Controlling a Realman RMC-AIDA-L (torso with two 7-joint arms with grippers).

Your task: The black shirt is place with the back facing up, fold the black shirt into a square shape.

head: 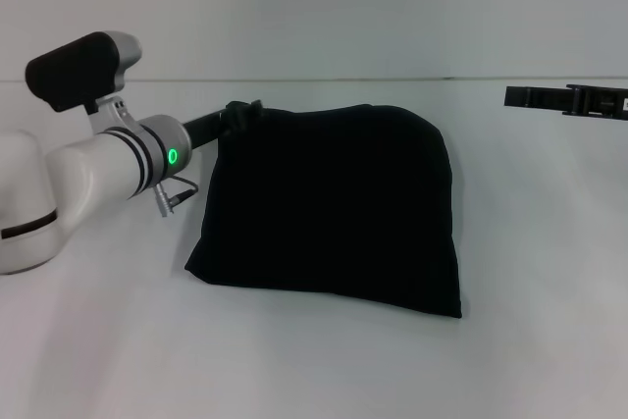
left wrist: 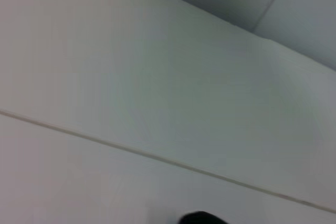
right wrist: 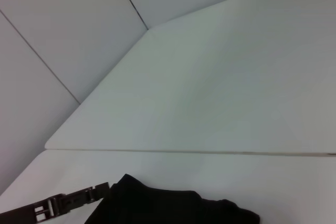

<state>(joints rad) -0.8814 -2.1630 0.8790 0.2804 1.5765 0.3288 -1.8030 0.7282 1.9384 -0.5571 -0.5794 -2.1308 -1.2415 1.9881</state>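
Observation:
The black shirt [head: 329,208] lies folded into a rough square on the white table [head: 324,370], with its plain side up and no lettering showing. My left gripper [head: 245,111] reaches in from the left and sits at the shirt's far left corner, touching the fabric. In the right wrist view the same corner of the shirt [right wrist: 168,205] lies right beside the left gripper [right wrist: 68,203]. My right gripper [head: 520,97] hovers at the far right, well apart from the shirt.
The white left arm [head: 88,169] crosses the table's left side. A seam in the tabletop [right wrist: 184,152] runs behind the shirt, and pale wall panels [right wrist: 68,30] rise beyond the table's far edge.

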